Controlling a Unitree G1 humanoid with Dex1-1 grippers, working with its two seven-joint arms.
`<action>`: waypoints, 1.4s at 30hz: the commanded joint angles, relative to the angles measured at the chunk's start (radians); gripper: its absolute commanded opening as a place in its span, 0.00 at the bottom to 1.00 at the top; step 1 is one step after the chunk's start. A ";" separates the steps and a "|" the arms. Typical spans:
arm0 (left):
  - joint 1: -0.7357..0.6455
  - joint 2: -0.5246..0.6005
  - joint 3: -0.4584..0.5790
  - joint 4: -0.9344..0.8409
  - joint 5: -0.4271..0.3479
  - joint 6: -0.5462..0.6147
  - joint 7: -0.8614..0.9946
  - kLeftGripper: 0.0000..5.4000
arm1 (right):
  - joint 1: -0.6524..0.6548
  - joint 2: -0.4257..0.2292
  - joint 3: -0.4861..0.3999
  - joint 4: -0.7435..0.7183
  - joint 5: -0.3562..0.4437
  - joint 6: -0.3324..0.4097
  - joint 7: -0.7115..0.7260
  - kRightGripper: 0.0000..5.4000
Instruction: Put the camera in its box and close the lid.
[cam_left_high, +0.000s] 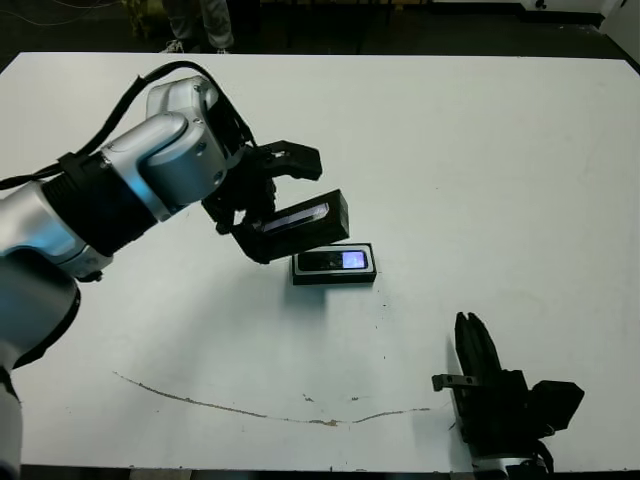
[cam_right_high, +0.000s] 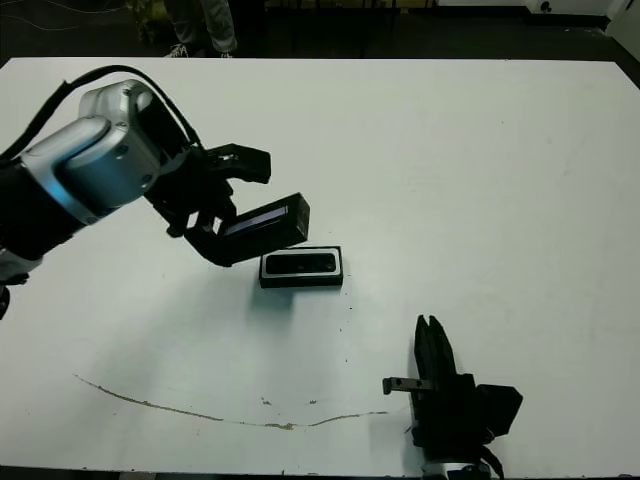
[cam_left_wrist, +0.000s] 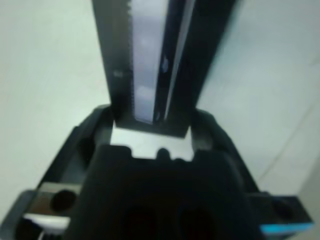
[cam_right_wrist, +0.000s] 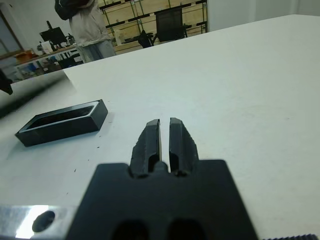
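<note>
Left claw (cam_left_high: 262, 205) clamped on lid (cam_left_high: 300, 222), held tilted just above and beside box (cam_left_high: 334, 264) at bench (cam_left_high: 480, 180) middle. Lid looks rigid, light; glossy strip likely slippery, so end-on hold on black edges suits. Box open, camera (cam_left_high: 337, 261) already inside, bluish screen up. Right claw (cam_left_high: 470, 330) empty, fingers together, resting near bench front edge, well apart from box.
</note>
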 joint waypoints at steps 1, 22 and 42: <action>0.002 -0.025 -0.009 0.042 0.034 -0.024 0.001 0.44 | 0.038 -0.013 -0.001 0.005 -0.004 0.017 -0.011 0.00; 0.046 -0.083 0.049 0.086 0.068 -0.081 -0.056 0.08 | 0.024 -0.012 0.002 0.000 -0.011 0.027 -0.034 0.00; 0.070 -0.068 0.103 -0.024 0.057 -0.009 -0.052 0.00 | -0.011 -0.016 -0.015 0.054 0.002 0.001 -0.012 0.00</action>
